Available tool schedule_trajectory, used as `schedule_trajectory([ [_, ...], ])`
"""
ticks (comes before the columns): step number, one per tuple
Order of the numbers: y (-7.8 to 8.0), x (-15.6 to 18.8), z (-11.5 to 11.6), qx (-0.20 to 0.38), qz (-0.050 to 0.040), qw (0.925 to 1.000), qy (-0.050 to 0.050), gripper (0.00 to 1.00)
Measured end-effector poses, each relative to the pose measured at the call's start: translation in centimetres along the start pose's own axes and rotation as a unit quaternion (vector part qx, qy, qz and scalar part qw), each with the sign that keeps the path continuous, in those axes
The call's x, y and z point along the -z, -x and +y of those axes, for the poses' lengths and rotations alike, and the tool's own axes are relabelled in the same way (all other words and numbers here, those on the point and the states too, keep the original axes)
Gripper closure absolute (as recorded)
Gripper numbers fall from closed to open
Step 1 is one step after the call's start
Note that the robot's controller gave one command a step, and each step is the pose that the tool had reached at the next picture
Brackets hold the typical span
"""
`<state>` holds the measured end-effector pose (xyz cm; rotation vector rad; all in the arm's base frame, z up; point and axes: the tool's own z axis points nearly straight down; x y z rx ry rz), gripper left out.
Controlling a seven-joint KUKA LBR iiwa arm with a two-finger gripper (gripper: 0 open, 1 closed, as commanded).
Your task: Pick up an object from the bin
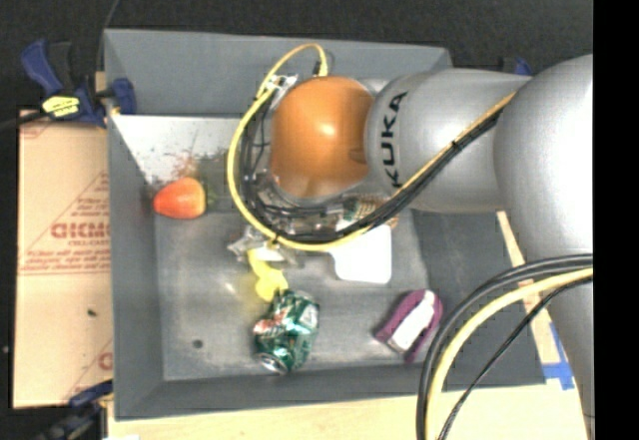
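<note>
Grey metal bin (pixel 135 258), contents and arm, all placed from the crushed green can (pixel 287 330), which lies near the bin's lower wall, around the middle of its width. Item: small yellow piece (pixel 266 280), just above the can in the view, close to touching it. Item: crumpled clear scrap (pixel 243 246), just beyond the yellow piece and slightly left. Item: white flat piece (pixel 366 256), up and to the right of the can, its upper edge hidden under the arm. Item: purple-and-white block (pixel 410 320), to the right of the can, level with it, apart from it. Item: orange-red rounded fruit shape (pixel 180 199), well up and to the left of the can, near the bin's left wall. Robot: silver arm (pixel 449 154) entering from the right, wrist under an orange cover (pixel 315 139) ringed by yellow cable (pixel 238 184). End effector (pixel 300 219): sits below the cover, over the bin floor above the can, nearest the yellow piece and the clear scrap; whether it is spread, pressed together or pinching anything cannot be told.
</note>
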<state>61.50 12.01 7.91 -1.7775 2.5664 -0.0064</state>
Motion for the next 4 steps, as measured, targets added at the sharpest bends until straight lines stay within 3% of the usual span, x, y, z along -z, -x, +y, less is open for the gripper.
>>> schedule_trajectory([
  [1,0.0,1.1,0.0,-0.001,-0.0001,1.0000,0.000,1.00],
  [4,0.1,8.5,-0.2,-0.005,-0.0011,1.0000,-0.001,1.00],
])
